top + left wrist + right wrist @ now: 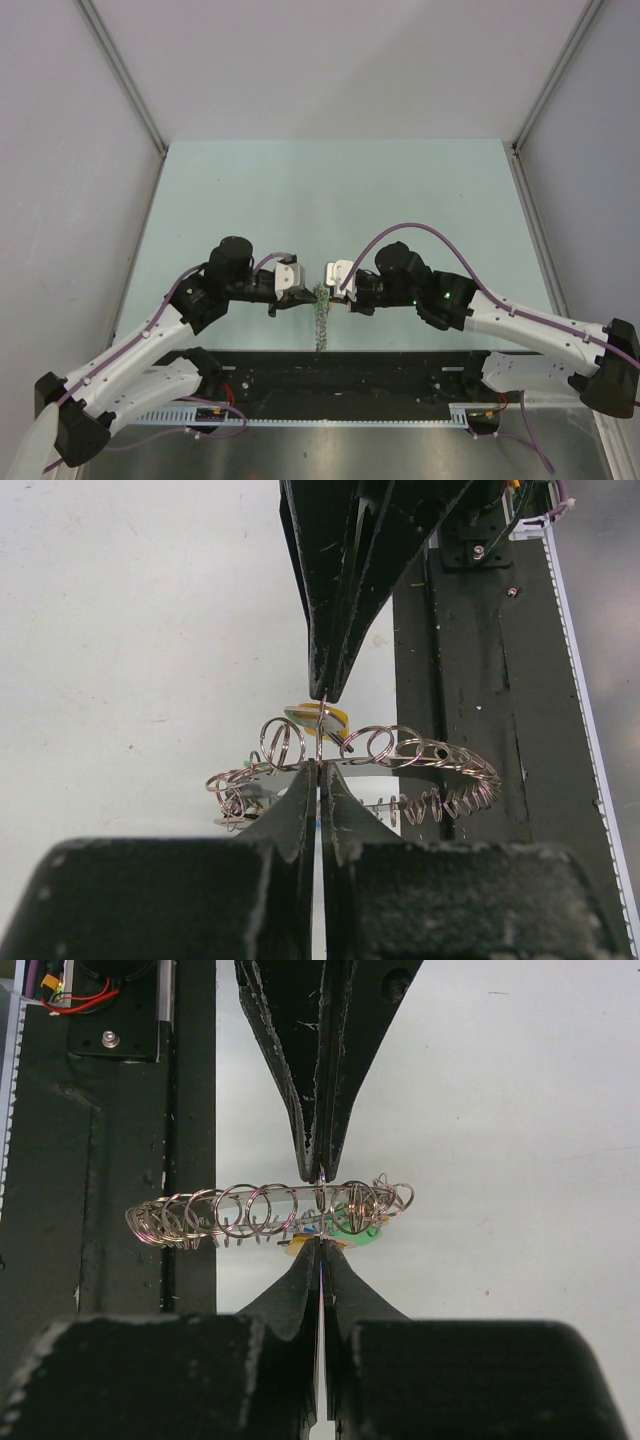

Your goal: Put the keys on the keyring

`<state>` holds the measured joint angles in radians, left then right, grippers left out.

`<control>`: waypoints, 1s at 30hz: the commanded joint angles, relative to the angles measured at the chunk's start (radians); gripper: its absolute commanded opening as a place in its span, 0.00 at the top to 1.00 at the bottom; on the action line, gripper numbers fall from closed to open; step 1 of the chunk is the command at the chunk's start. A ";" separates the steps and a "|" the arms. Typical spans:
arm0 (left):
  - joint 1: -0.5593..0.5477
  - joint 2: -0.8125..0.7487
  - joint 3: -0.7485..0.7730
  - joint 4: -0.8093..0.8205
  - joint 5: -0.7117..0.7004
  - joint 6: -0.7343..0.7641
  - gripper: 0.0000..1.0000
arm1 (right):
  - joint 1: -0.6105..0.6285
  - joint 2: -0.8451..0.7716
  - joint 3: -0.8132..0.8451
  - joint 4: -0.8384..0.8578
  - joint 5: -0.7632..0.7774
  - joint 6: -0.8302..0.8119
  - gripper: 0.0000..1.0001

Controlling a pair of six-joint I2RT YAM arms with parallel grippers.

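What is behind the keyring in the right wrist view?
The keys: green and yellow-orange heads peek out just below the keyring loops. Their shafts cannot be seen, covered by the loops.

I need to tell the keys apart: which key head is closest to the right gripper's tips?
The yellow-orange head, just beside the tips of the right gripper; the green head sits farther along the keyring.

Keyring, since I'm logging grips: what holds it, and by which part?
The left gripper and right gripper both pinch the keyring by a small loop, from opposite sides.
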<state>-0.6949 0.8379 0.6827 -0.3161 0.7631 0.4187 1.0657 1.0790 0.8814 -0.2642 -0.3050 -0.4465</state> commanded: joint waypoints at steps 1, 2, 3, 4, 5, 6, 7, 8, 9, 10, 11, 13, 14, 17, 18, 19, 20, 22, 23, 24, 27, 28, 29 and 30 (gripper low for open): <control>-0.005 -0.008 0.017 0.046 0.053 0.008 1.00 | 0.007 -0.011 0.047 0.034 -0.036 -0.015 1.00; -0.005 -0.008 0.017 0.046 0.057 0.008 1.00 | 0.005 -0.008 0.047 0.034 -0.036 -0.017 1.00; -0.006 -0.010 0.017 0.046 0.062 0.008 1.00 | 0.005 -0.008 0.047 0.033 -0.036 -0.020 1.00; -0.006 -0.010 0.017 0.046 0.065 0.009 1.00 | 0.005 -0.008 0.045 0.036 -0.039 -0.020 1.00; -0.006 -0.008 0.015 0.045 0.067 0.011 1.00 | 0.005 -0.007 0.047 0.036 -0.039 -0.020 1.00; -0.006 -0.010 0.015 0.045 0.071 0.012 1.00 | 0.005 -0.007 0.047 0.037 -0.039 -0.020 1.00; -0.006 -0.008 0.015 0.045 0.073 0.011 1.00 | 0.005 -0.007 0.047 0.039 -0.040 -0.023 1.00; -0.006 -0.008 0.015 0.045 0.076 0.014 1.00 | 0.005 -0.005 0.047 0.037 -0.042 -0.023 1.00; -0.006 -0.008 0.017 0.045 0.079 0.014 1.00 | 0.007 -0.007 0.045 0.037 -0.045 -0.024 1.00; -0.006 -0.008 0.015 0.043 0.084 0.012 1.00 | 0.007 -0.007 0.047 0.039 -0.052 -0.026 1.00; -0.006 -0.008 0.017 0.041 0.090 0.012 1.00 | 0.007 -0.008 0.047 0.040 -0.057 -0.027 1.00; -0.006 -0.003 0.018 0.041 0.105 0.012 1.00 | 0.007 -0.008 0.045 0.042 -0.068 -0.029 1.00; -0.006 -0.002 0.018 0.040 0.108 0.014 1.00 | 0.007 -0.007 0.047 0.042 -0.071 -0.031 1.00; -0.006 0.003 0.021 0.035 0.123 0.014 1.00 | 0.007 -0.008 0.047 0.046 -0.072 -0.029 1.00; -0.008 0.004 0.024 0.034 0.123 0.014 1.00 | 0.007 -0.011 0.047 0.048 -0.074 -0.029 1.00; -0.008 0.004 0.025 0.031 0.125 0.014 1.00 | 0.007 -0.010 0.047 0.054 -0.072 -0.027 1.00; -0.008 0.004 0.025 0.032 0.125 0.014 1.00 | 0.010 -0.011 0.047 0.056 -0.072 -0.024 1.00; -0.011 0.004 0.026 0.031 0.124 0.014 1.00 | 0.011 -0.011 0.047 0.062 -0.074 -0.020 1.00; -0.011 0.004 0.026 0.031 0.120 0.012 1.00 | 0.010 -0.008 0.045 0.063 -0.075 -0.020 1.00; -0.012 0.003 0.026 0.031 0.120 0.012 1.00 | 0.010 -0.008 0.047 0.065 -0.074 -0.018 1.00; -0.014 -0.002 0.026 0.035 0.116 0.009 1.00 | 0.013 -0.002 0.047 0.071 -0.075 -0.017 1.00; -0.014 -0.005 0.026 0.037 0.113 0.008 1.00 | 0.016 -0.002 0.047 0.074 -0.075 -0.017 1.00; -0.014 -0.005 0.026 0.037 0.111 0.006 1.00 | 0.017 -0.002 0.048 0.075 -0.075 -0.015 1.00; -0.015 -0.005 0.026 0.038 0.110 0.006 1.00 | 0.019 0.001 0.054 0.071 -0.075 -0.017 1.00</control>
<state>-0.6949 0.8440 0.6827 -0.3328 0.8150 0.4187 1.0668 1.0790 0.8814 -0.2779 -0.3489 -0.4648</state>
